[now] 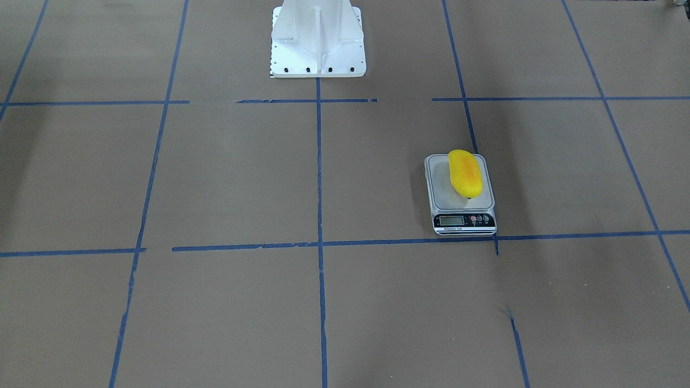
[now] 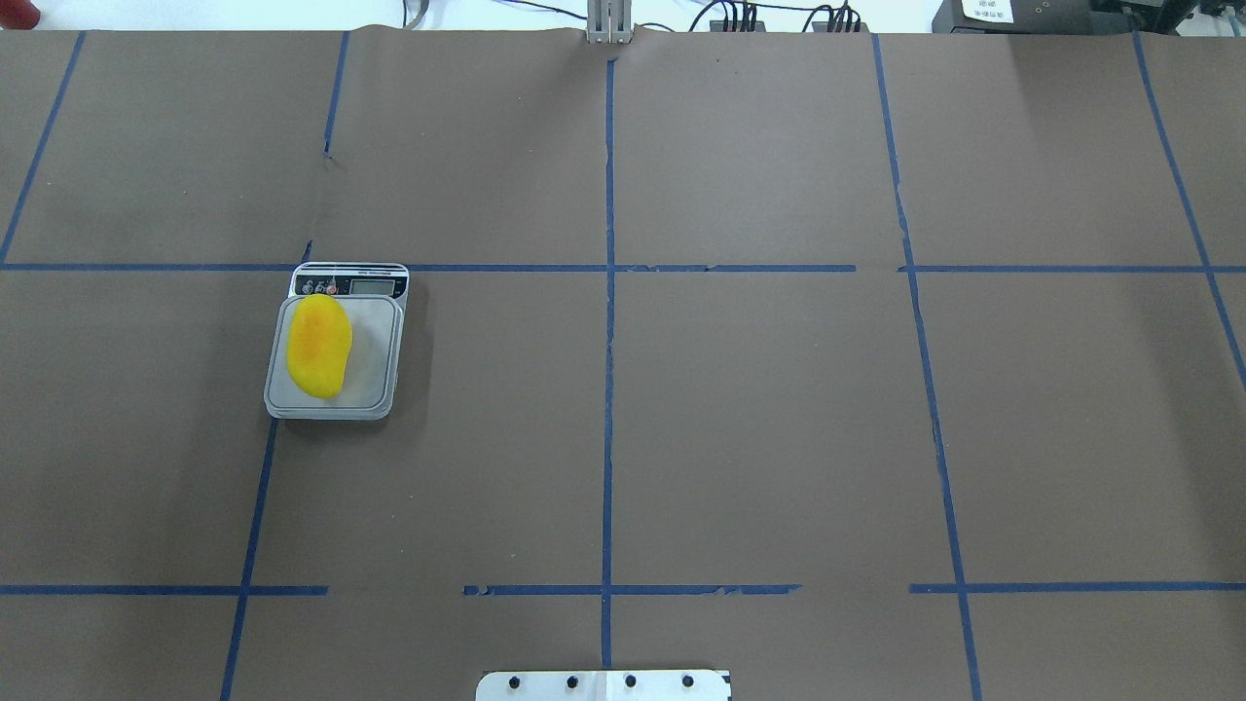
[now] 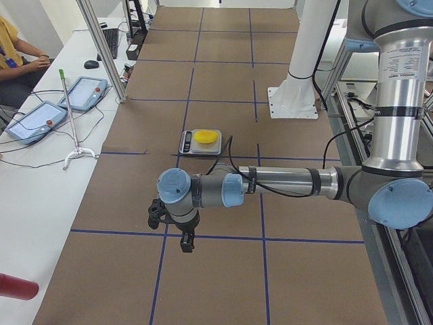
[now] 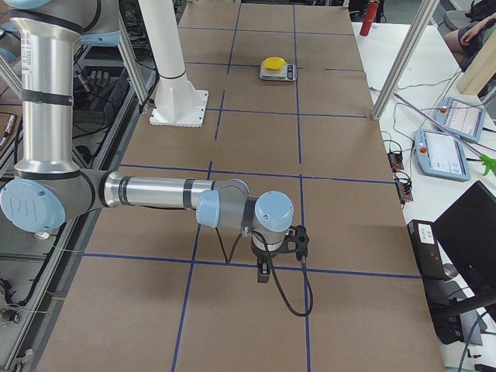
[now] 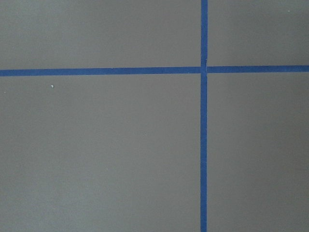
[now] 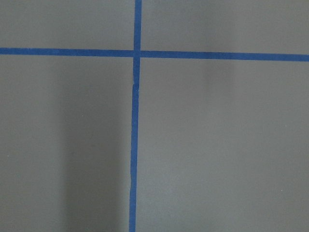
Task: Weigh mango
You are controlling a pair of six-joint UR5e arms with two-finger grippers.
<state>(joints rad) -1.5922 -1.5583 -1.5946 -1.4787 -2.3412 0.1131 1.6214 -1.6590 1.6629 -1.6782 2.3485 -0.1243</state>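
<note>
The mango lies lengthwise on the platform of the digital kitchen scale, on the robot's left half of the bench, while the left pincer and right pincer hang well apart from it, their opening impossible to tell.

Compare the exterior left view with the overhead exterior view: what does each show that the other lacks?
Only exterior left: the left arm, its left gripper hanging above the table, and a seated operator near two pendants. Both: the cables at the table's far edge, the mango lying on the scale, nothing gripping it, and the blue tape grid.
</note>
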